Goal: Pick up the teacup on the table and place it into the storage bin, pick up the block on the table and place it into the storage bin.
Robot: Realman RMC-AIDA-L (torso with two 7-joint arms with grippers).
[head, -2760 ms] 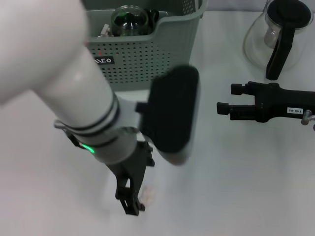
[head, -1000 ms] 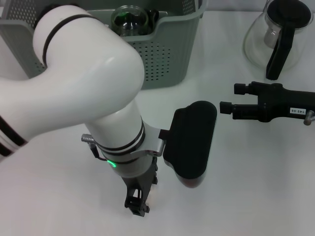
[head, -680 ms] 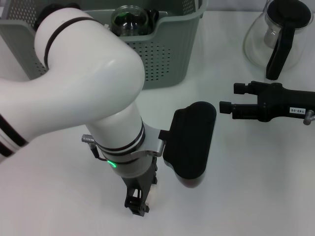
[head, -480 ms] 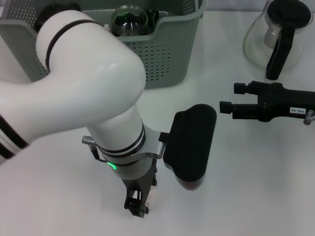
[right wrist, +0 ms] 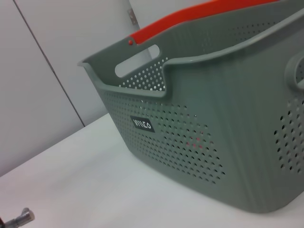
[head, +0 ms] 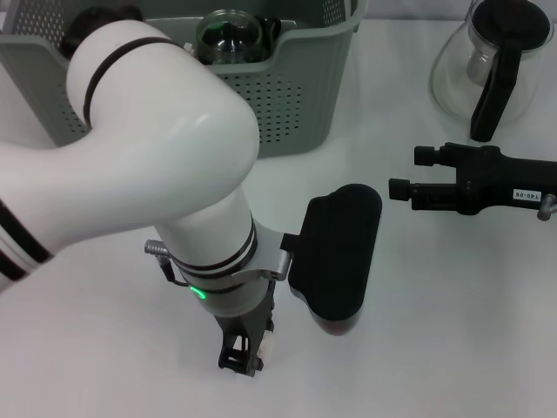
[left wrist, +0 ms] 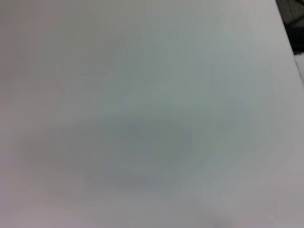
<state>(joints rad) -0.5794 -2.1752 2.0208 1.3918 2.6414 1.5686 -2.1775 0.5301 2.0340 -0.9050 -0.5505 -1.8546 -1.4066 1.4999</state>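
Block (head: 267, 347) | your left arm reaches steeply down to the table (head: 452, 331) | left gripper (head: 246, 355) closing around it | right gripper (head: 402, 175) parked, fingers parted, empty

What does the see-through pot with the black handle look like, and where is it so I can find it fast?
Start at the large grey-green perforated plastic storage bin at the back of the white table. Look to its right, past the bin's corner: the clear round glass pot stands alone near the back edge. Only it is see-through, with a black lid and long black handle.
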